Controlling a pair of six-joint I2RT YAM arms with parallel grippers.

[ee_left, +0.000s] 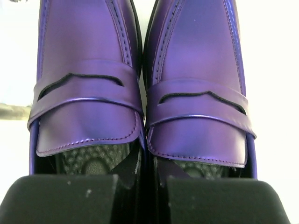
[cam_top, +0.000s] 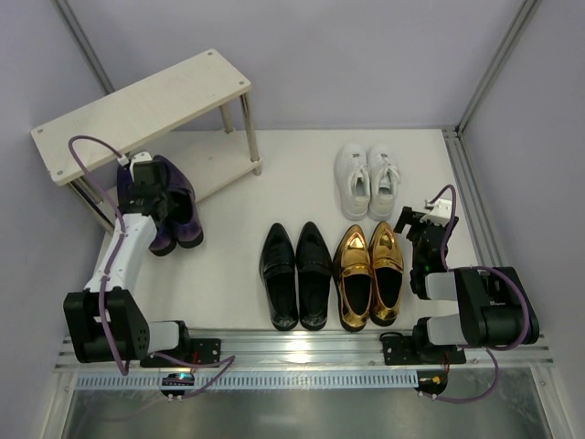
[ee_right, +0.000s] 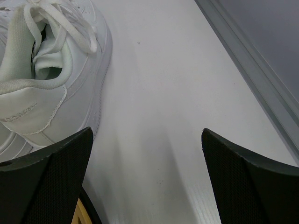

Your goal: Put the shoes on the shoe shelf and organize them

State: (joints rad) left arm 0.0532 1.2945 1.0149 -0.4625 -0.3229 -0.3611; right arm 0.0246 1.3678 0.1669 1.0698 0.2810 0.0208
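The pale beige two-tier shoe shelf (cam_top: 137,101) holds nothing yet: the glossy purple dress shoes (cam_top: 178,218) are only partly in it, and the glossy black dress shoes (cam_top: 295,274), shiny gold loafers (cam_top: 370,274) and white lace-up sneakers (cam_top: 367,178) lie well to its right. The wrist views show the left gripper (ee_left: 149,186) with jaws pinching the purple pair's inner walls, and the right gripper (ee_right: 147,154) with jaws spread and empty.

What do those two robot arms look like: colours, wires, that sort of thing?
Both have chunky black joints. The left arm has a white link; the right arm looks mostly black with a grey section. A thin purple cable loops along each. The right tool ends in two black wedge-shaped fingers with finely dotted pads; the left tool is black too.
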